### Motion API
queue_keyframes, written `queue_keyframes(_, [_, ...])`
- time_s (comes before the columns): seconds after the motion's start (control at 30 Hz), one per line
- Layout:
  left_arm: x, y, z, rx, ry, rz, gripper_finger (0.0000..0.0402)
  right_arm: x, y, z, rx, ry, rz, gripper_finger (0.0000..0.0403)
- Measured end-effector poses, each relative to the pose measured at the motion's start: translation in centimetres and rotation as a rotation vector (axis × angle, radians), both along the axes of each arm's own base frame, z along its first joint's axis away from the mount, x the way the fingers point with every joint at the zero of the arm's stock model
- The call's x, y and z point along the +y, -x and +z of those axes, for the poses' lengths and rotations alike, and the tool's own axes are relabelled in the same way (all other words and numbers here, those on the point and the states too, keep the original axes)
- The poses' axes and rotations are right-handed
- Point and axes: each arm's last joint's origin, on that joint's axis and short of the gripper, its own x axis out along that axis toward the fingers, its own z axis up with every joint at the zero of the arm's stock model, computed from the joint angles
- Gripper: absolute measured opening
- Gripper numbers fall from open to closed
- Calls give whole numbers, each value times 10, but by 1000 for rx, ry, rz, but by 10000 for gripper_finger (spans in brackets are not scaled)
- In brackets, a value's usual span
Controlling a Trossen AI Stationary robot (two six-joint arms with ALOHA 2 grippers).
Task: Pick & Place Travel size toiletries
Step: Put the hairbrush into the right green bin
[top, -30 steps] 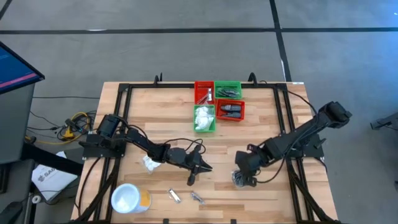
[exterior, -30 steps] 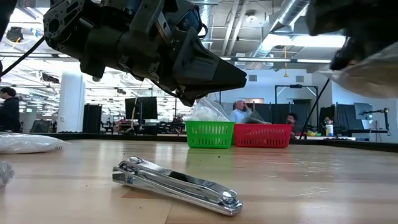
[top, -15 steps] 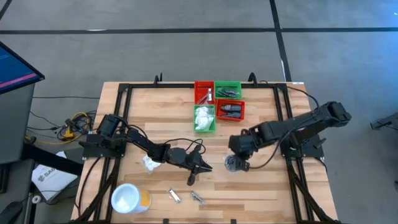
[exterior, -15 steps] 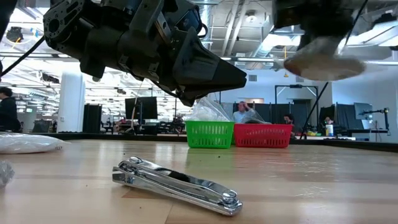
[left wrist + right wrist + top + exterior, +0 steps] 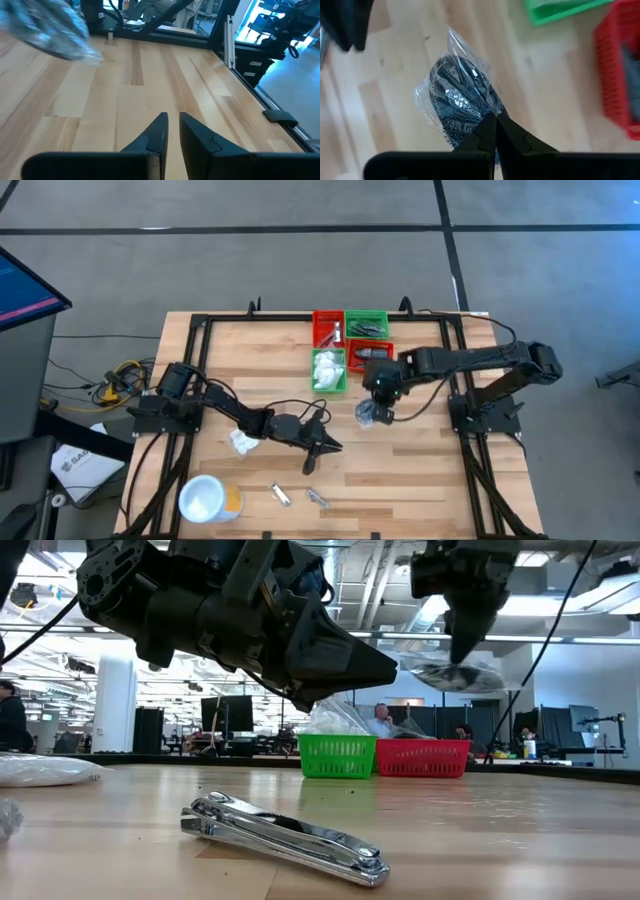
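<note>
A black round disc in clear wrap [image 5: 366,414] [image 5: 462,92] [image 5: 455,675] hangs in the air just in front of the bins, and my right gripper [image 5: 376,398] [image 5: 495,125] is shut on it. My left gripper [image 5: 325,444] [image 5: 173,131] hovers low over the table's middle, its fingers a narrow gap apart with nothing between them. A white plastic-wrapped packet [image 5: 241,442] [image 5: 45,770] lies flat on the wood by the left arm. Two thin silver items [image 5: 281,495] [image 5: 318,497] lie near the table's front edge; the low view shows one of them as a metal clipper [image 5: 285,840]. My right gripper pinches the clear wrap at its edge [image 5: 489,111] between its two fingers, beside the disc itself. The fingers come steeply from above. The wrapped disc hangs below them, tilted and lifted clear of the table.
Two red and two green bins [image 5: 327,328] [image 5: 366,325] [image 5: 329,370] [image 5: 371,358] stand in a block at the far middle, with items in them. A white tub with an orange side [image 5: 208,500] sits at the near left.
My right gripper has swung from the table's near right toward the far edge and a little to the left, rising as it went, up to the bins. It has stayed shut, and the wrapped disc has travelled with it, clear of the table.
</note>
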Motion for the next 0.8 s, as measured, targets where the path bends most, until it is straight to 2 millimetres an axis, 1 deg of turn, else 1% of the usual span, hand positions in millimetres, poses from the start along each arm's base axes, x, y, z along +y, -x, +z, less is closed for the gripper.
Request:
queue_keyframes(0.23, [1, 0, 0, 0, 0, 2, 40, -38, -1, 10, -35, 37, -60, 0])
queue_keyframes(0.5, [4, -1, 0, -1, 0, 12, 40, -82, 4, 21, -77, 94, -120, 0])
queue_keyframes(0.8, [8, -2, 0, -1, 0, 22, 40, -121, 14, 25, -81, 219, -265, 0])
